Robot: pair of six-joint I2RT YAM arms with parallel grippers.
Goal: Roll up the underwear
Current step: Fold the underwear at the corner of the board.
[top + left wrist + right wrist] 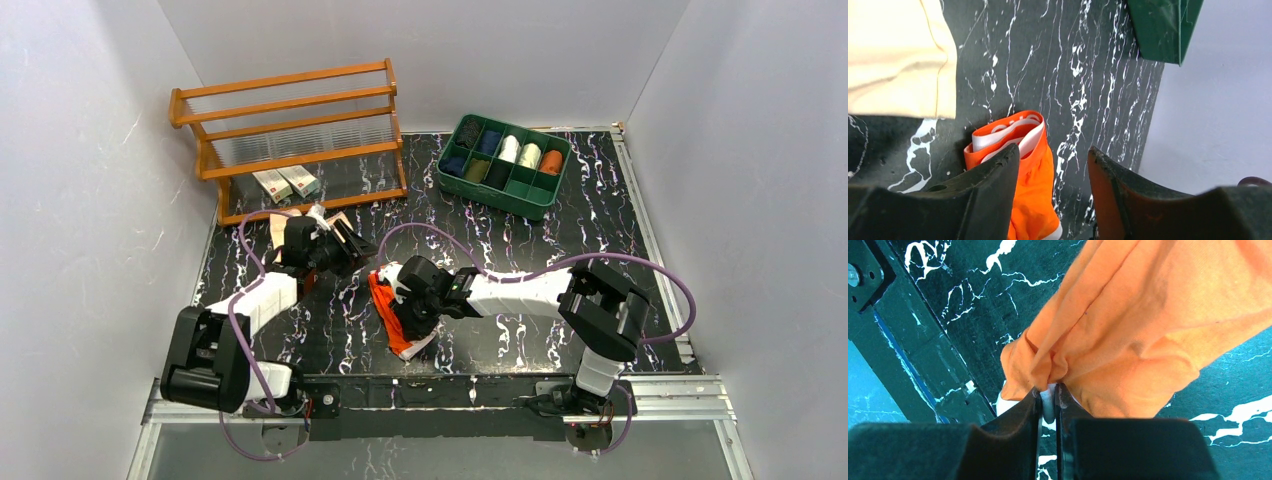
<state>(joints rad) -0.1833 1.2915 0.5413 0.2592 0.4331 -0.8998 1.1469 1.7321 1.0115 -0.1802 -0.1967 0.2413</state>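
Note:
The bright orange underwear (pixel 388 312) with white trim lies bunched on the black marbled table near the front middle. It also shows in the left wrist view (pixel 1034 190) and the right wrist view (pixel 1148 325). My right gripper (pixel 1048 392) is shut on its white-trimmed edge; in the top view it (pixel 412 318) sits over the cloth. My left gripper (pixel 1053 155) is open and empty, a little left of the orange cloth; in the top view it (pixel 355 248) hovers there. The pale beige underwear (pixel 895 55) lies under and behind my left arm (pixel 283 226).
A green compartment tray (pixel 455 182) with several dark, white and orange rolls stands at the back right; its corner shows in the left wrist view (pixel 1163 30). A wooden rack (pixel 290 130) with small boxes (pixel 285 183) stands at the back left. The table's metal front rail (pixel 913 340) runs close to my right gripper.

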